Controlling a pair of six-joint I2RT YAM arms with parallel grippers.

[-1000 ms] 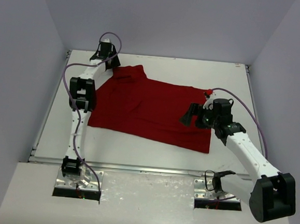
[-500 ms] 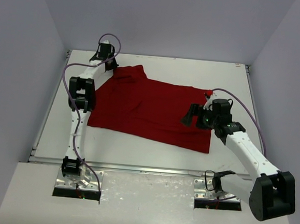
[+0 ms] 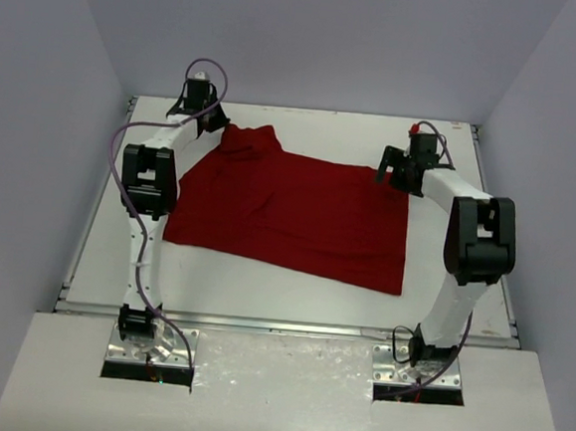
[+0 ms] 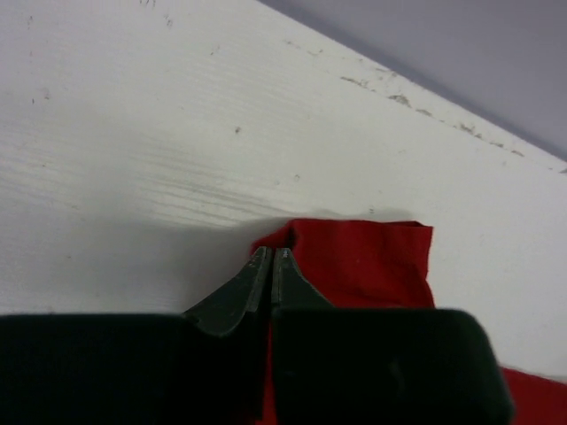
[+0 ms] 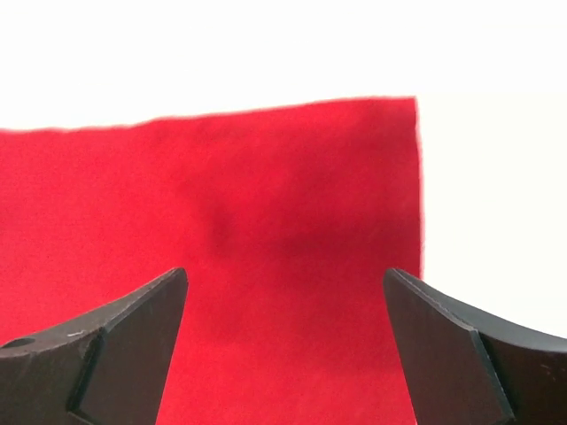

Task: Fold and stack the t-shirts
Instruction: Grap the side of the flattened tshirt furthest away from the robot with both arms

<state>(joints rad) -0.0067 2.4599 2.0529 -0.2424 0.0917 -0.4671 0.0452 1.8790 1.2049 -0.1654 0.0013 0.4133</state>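
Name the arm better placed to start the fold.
Probably left. Left arm: jaws shut on the t-shirt, far-left corner. Right arm: jaws open above the far-right corner, gripping nothing.

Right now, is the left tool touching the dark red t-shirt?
Touching. The left wrist view shows the left tool shut on the bunched corner of the dark red t-shirt.

High rear overview, wrist views close, all sharing t-shirt [image 3: 288, 211]
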